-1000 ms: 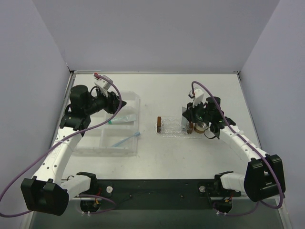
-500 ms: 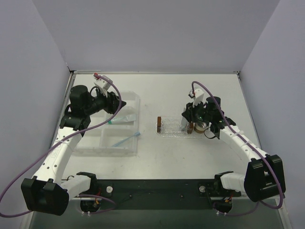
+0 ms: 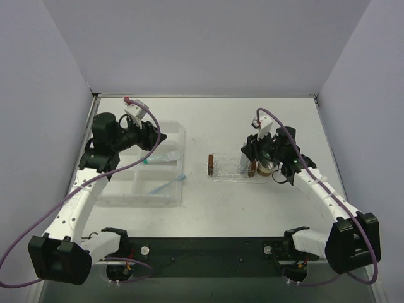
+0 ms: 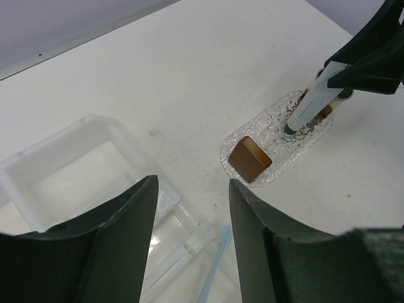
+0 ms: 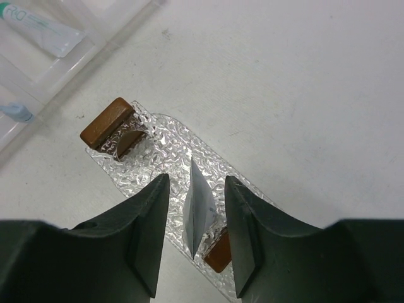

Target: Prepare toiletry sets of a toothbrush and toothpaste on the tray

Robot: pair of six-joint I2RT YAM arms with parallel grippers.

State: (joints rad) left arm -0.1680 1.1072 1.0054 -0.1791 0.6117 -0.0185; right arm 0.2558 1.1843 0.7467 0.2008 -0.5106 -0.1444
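Observation:
The clear bumpy tray point(image 3: 227, 172) point(image 5: 161, 158) point(image 4: 278, 136) lies right of centre. On it a pale toothpaste tube point(image 5: 201, 211) point(image 4: 310, 106) stands cap down, leaning a little. Its crimped end is up between the jaws of my right gripper point(image 3: 247, 158) point(image 5: 196, 189). Those jaws are open, with a gap on each side of the tube. A second toothpaste tube point(image 3: 161, 159) point(image 5: 39, 28) with a teal cap lies in the clear box. The light-blue toothbrush point(image 3: 169, 185) point(image 4: 214, 271) lies there too. My left gripper point(image 3: 156, 137) point(image 4: 192, 214) hangs open and empty above the box.
The clear compartment box point(image 3: 148, 189) point(image 4: 69, 158) sits on the left. Brown blocks point(image 3: 211, 165) point(image 5: 107, 123) point(image 4: 249, 159) stand at both ends of the tray. A round metal cup point(image 3: 267, 168) sits just right of the tray, under the right wrist.
My right gripper's jaws have spread apart and let go of the standing toothpaste tube, which stays on the tray. The left arm has not moved.

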